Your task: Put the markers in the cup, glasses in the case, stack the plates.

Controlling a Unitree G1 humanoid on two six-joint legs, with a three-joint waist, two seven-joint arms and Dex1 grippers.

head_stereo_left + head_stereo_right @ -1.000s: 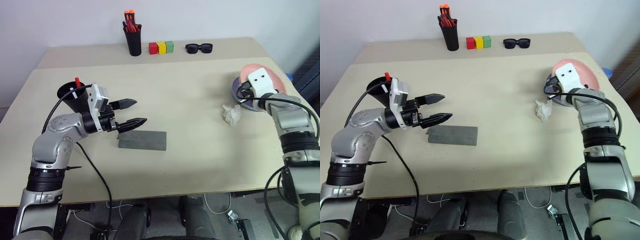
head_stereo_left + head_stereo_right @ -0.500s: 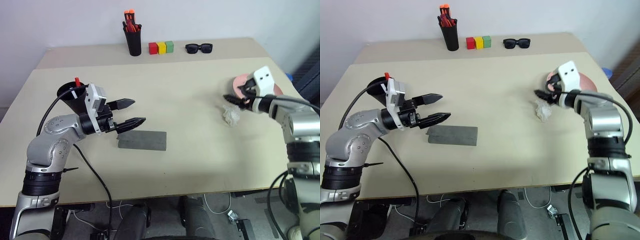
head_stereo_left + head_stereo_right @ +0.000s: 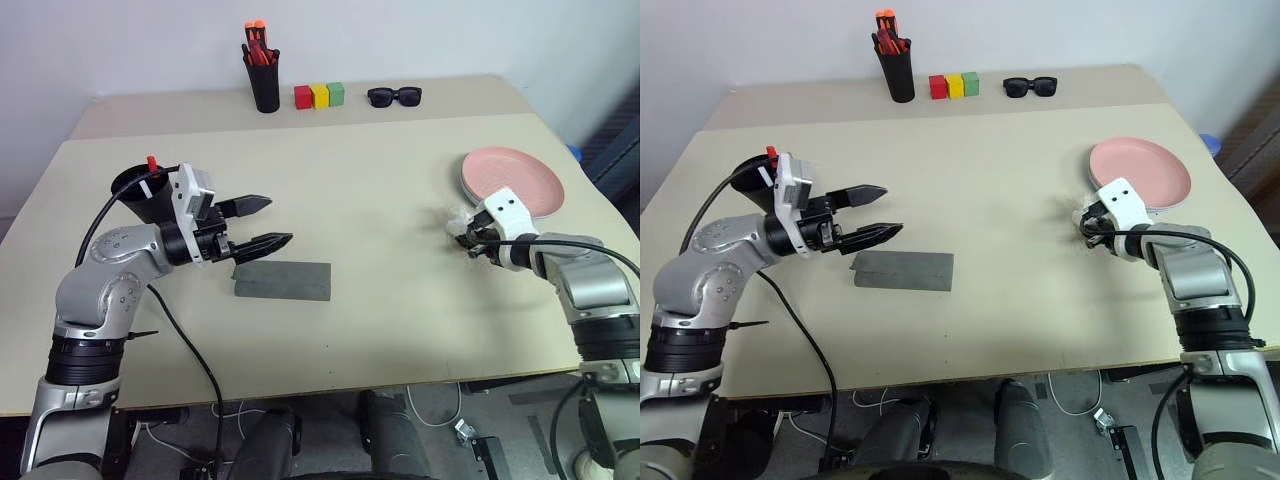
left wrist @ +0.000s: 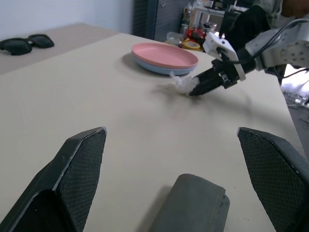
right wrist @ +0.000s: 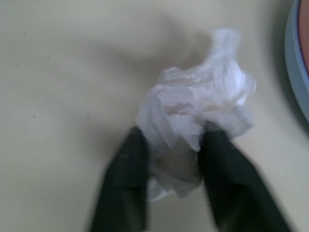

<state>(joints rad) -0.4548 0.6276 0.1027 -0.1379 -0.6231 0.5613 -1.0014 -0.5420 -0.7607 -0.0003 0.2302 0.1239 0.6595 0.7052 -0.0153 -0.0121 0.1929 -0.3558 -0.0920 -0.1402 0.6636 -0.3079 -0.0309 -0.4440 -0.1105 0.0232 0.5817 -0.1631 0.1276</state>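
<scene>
Plates (image 3: 512,178) sat stacked, pink on blue, just beyond your right gripper (image 5: 171,145), whose fingers pinched a crumpled white wad (image 5: 198,113), probably to clear it away. Your left gripper (image 3: 262,223) hung spread wide and empty over the closed case (image 3: 283,281); behind it, the cup (image 3: 140,192) held the markers (image 3: 151,170).

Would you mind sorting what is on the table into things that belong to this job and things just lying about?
Job: cup with markers, case, stacked plates, crumpled tissue.
Lying about: sunglasses, pen cup, coloured blocks.
</scene>
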